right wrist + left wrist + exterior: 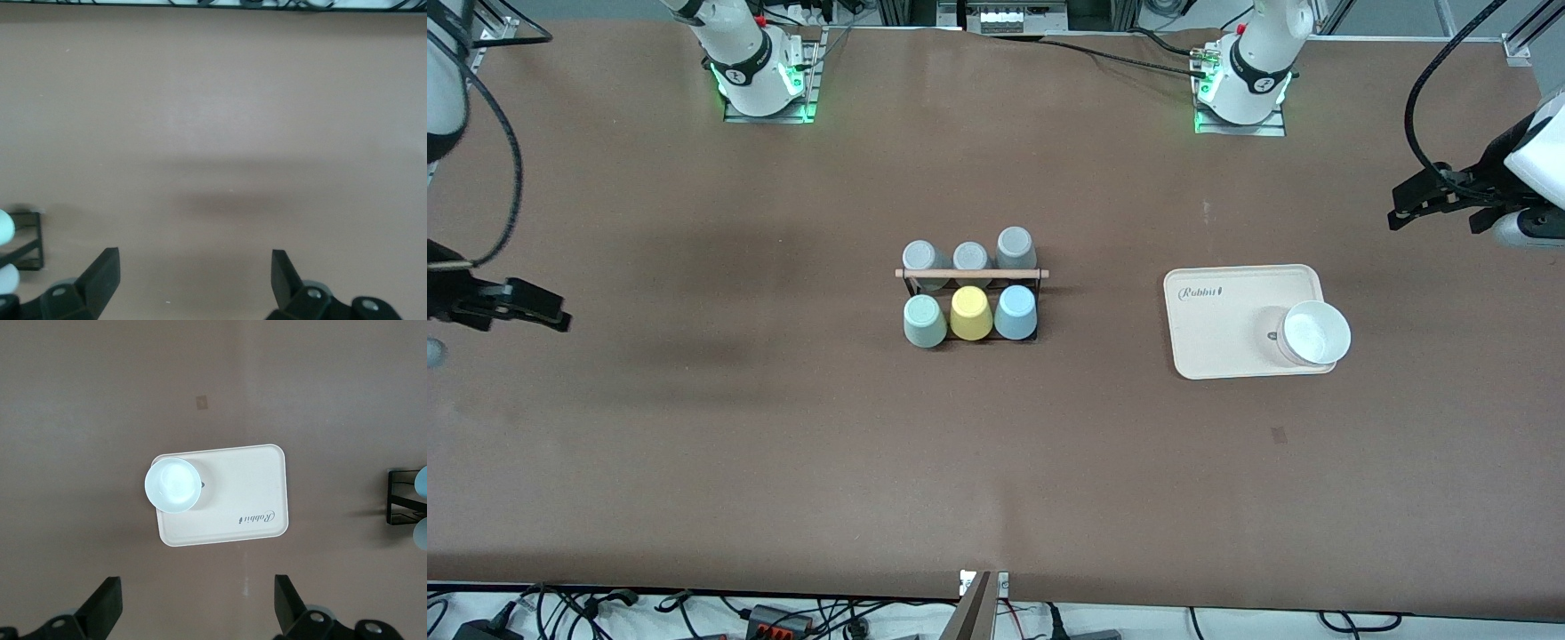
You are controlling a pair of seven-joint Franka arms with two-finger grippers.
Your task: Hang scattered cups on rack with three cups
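Note:
The black wire rack [971, 274] with its wooden rod stands at the table's middle. A pale mint cup [924, 321], a yellow cup [971, 313] and a light blue cup [1015, 312] sit upside down on its row nearer the front camera. Three grey cups [971, 256] fill the farther row. My left gripper [1400, 209] hangs open and empty over the left arm's end of the table, beside the tray; its own view shows it [198, 607] wide open. My right gripper [560, 316] hangs open over the right arm's end, its jaws [193, 283] empty above bare table.
A beige tray [1227, 329] lies between the rack and the left arm's end, with a white bowl [1314, 333] on its corner nearer the front camera. The left wrist view shows the tray [253, 487], the bowl [173, 485] and the rack's end [400, 499].

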